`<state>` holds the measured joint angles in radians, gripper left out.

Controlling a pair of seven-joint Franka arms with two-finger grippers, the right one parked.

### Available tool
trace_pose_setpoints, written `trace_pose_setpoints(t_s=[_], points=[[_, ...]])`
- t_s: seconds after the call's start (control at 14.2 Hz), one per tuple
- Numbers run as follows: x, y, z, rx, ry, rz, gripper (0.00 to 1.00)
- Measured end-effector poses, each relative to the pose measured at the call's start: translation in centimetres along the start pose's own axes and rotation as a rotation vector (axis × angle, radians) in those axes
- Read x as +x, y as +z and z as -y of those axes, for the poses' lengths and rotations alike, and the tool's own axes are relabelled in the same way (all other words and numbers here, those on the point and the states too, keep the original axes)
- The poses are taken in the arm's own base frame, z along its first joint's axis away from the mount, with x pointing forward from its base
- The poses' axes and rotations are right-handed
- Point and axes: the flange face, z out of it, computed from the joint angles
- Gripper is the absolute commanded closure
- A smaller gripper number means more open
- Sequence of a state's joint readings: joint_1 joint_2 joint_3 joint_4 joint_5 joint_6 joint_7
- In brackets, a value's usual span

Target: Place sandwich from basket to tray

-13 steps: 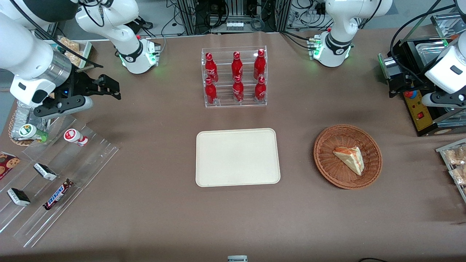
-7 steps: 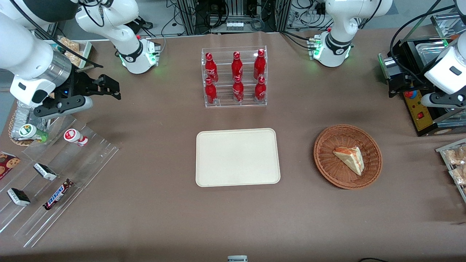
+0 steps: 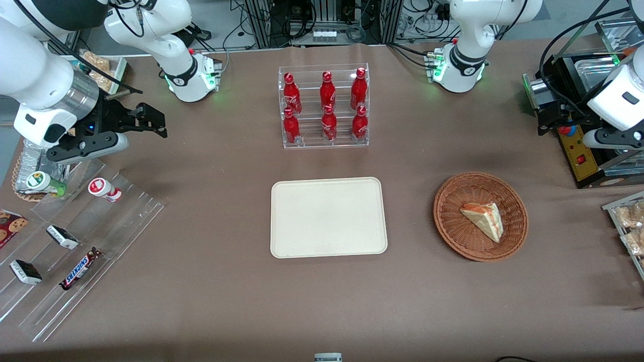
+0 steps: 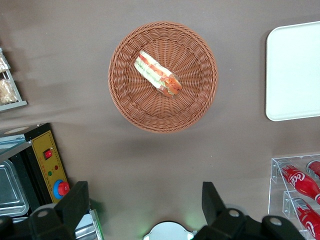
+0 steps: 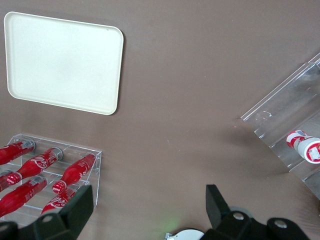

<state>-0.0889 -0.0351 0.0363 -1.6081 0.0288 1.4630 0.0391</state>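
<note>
The sandwich (image 3: 484, 219), a pale wedge with orange-red and green filling, lies in the round wicker basket (image 3: 445, 201) toward the working arm's end of the table. The cream tray (image 3: 327, 217) sits flat beside the basket, mid-table, with nothing on it. My left gripper (image 3: 549, 120) hangs high above the table, farther from the front camera than the basket and well apart from it. In the left wrist view the gripper (image 4: 145, 192) is open with only bare table between its fingers (image 4: 79, 200); the sandwich (image 4: 157, 78), the basket (image 4: 125, 97) and the tray's edge (image 4: 295, 70) show below.
A clear rack of red bottles (image 3: 325, 108) stands farther from the camera than the tray. A black box with a yellow panel (image 3: 578, 151) sits beside my gripper. Packaged snacks (image 3: 629, 221) lie at the working arm's end; an acrylic rack with snack bars (image 3: 75, 241) lies at the parked arm's end.
</note>
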Motion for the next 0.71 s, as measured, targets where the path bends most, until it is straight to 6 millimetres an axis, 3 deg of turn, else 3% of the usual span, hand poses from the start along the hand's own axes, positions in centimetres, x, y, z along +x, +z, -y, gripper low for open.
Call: trace_pose_setpoints(t_s=[0.14, 0.28, 0.71], points=[[0.8, 1.6, 0.0, 0.001, 0.001, 0.005, 0.00], [1.9, 4.5, -0.1, 0.001, 0.003, 0.017, 0.00], [5.5, 18.7, -0.3, 0.003, -0.042, -0.044, 0.00]])
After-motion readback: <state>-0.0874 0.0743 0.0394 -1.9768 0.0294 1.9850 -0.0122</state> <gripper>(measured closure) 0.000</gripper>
